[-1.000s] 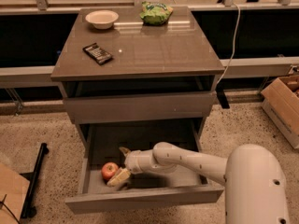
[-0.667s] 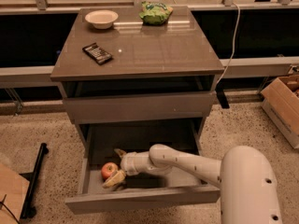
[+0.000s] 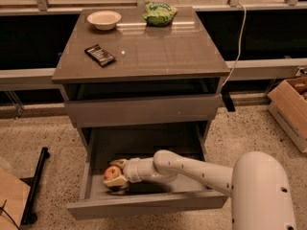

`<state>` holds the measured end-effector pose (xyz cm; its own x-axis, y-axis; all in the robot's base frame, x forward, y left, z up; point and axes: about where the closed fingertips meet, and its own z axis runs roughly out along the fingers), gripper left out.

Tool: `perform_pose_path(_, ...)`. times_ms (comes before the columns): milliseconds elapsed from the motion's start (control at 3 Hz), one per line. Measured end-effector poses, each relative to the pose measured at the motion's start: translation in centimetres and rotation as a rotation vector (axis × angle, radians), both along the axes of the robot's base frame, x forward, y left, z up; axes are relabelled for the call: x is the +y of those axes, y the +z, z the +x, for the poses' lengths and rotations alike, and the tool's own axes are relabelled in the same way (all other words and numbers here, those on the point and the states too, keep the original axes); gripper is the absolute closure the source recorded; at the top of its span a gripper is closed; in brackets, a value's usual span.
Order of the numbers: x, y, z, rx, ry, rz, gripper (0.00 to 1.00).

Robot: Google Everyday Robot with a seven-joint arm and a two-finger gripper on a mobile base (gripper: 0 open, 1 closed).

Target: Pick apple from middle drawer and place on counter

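Down in the middle drawer [image 3: 144, 206], the gripper [image 3: 116, 172] is closing its jaws on the apple [image 3: 111, 171].

The white arm [image 3: 192, 169] reaches from the rounded shoulder housing [image 3: 261, 193] at the lower right and runs low and nearly level toward the left, bending at an elbow joint [image 3: 163, 159]. Its pale wrist [image 3: 139, 169] points left. The gripper [image 3: 116, 172] sits low inside the middle drawer [image 3: 144, 206], in its left part, right at the apple [image 3: 112, 172].
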<state>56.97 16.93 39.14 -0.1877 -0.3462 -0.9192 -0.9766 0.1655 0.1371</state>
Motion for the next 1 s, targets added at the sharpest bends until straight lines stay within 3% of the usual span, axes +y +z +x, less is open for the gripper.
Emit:
perform_pose_path(333, -2.1, 2.0, -0.6, 0.018, -0.034, 0.000, 0.70)
perform_pose_path(667, -6.5, 6.0, -1.4, 0.035, -0.090, -0.018, 0.99)
perform_pose_path(1000, -10.6, 10.1, -1.7, 0.044, -0.108, -0.007, 1.00)
